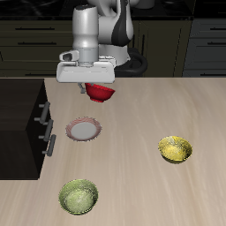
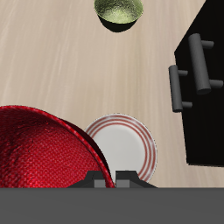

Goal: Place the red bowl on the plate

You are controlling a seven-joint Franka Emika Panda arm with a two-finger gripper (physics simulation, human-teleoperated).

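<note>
While the gripper hangs above the table with the red bowl tucked under it, the job looks to be in its carrying stage: the bowl is up off the wood, pinched by its rim between the fingers, and the plate sits bare below, a little nearer the table's front edge. Next, I'd judge, comes a short move forward until the bowl is centred over that white middle, then a gentle descent before the fingers let go (a bowl held by one edge may hang tilted, so a slow set-down seems wise). From outside, the whole layout is on show, with the yellow bowl well off to one side and the green bowl near the front, both clear of the path. Up close, the wrist view gives what the room view can't: the red bowl's inside filling the foreground, the plate just beside it, and the dark cabinet with its handles alongside.
</note>
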